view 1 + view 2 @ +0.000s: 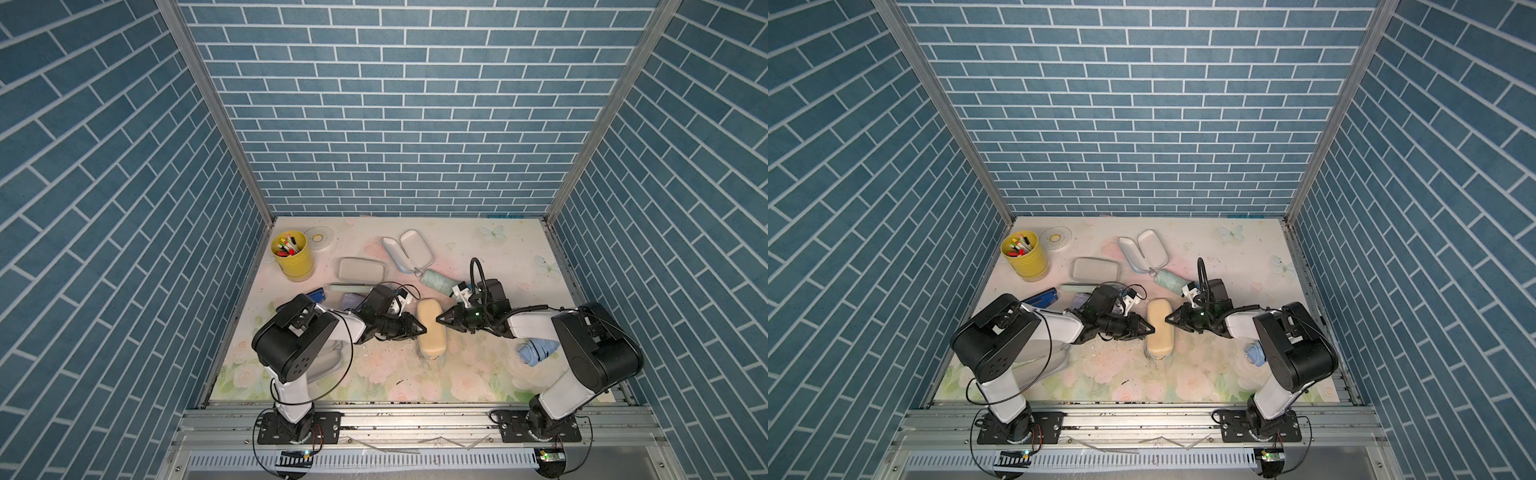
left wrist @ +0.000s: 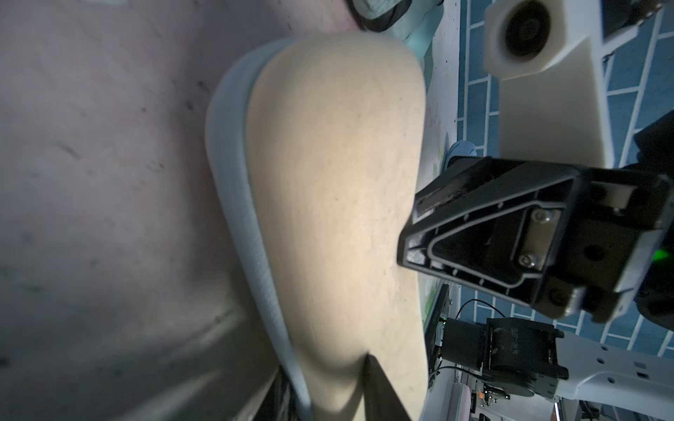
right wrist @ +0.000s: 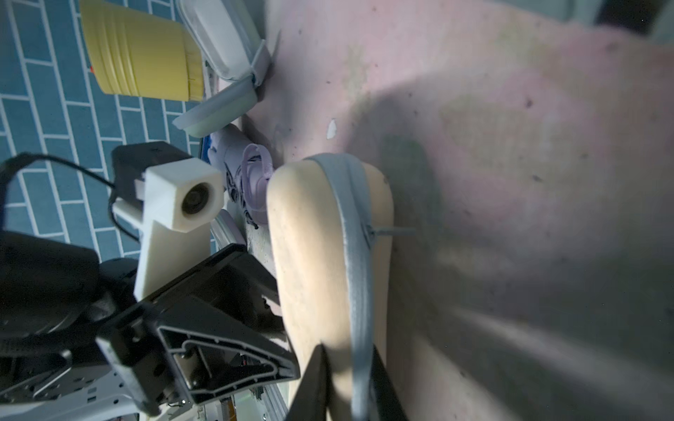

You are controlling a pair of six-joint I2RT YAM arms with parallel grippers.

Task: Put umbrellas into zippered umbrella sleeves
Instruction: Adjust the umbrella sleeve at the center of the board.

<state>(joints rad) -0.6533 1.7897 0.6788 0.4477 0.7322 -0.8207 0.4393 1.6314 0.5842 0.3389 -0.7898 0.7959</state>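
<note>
Zipping step, likely: beige sleeve (image 1: 431, 328) lies flat mid-desk (image 1: 374, 374), between 2 claws. Left claw (image 1: 423, 331), part-closed, clamps its edge. Right claw (image 1: 437, 319), near shut, pinches grey zip band (image 3: 355, 255). Next: catch pull tab (image 3: 392, 231).

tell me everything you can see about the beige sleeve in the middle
The beige sleeve is an oblong, round-cornered clamshell case, matte and soft-looking, with a grey zip band round its rim and a small pull sticking out. Its halves are together and it lies mid-table on the floral mat. The left pincer and right pincer nip its opposite long edges.
</note>
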